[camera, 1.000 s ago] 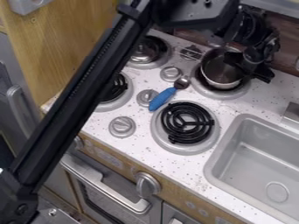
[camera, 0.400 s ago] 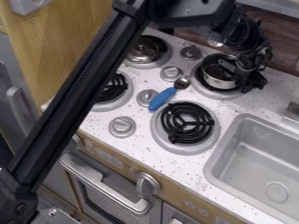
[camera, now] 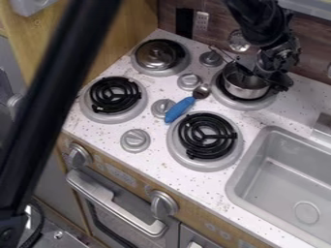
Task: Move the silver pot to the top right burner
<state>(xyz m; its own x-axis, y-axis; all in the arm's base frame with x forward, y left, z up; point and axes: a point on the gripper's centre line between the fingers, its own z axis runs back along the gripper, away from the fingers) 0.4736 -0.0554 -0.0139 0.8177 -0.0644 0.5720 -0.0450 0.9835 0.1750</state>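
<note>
The black gripper (camera: 263, 76) is at the upper right, just above the right side of the silver pot, with its fingers spread apart. The silver pot (camera: 247, 89) sits upright on the top right burner (camera: 223, 100), whose metal ring shows around its base. The gripper covers part of the pot's rim and inside. A thin handle points from the pot toward the upper left.
A blue-handled spoon (camera: 180, 109) lies between the burners. A metal lid (camera: 156, 54) rests on the top left burner. Two coil burners are in front, and the sink (camera: 294, 181) is at right.
The long arm link has swung left, uncovering the left burners. The gripper has risen slightly from the pot's right side. Since the first frame, the pot has settled from a tilt to upright.
</note>
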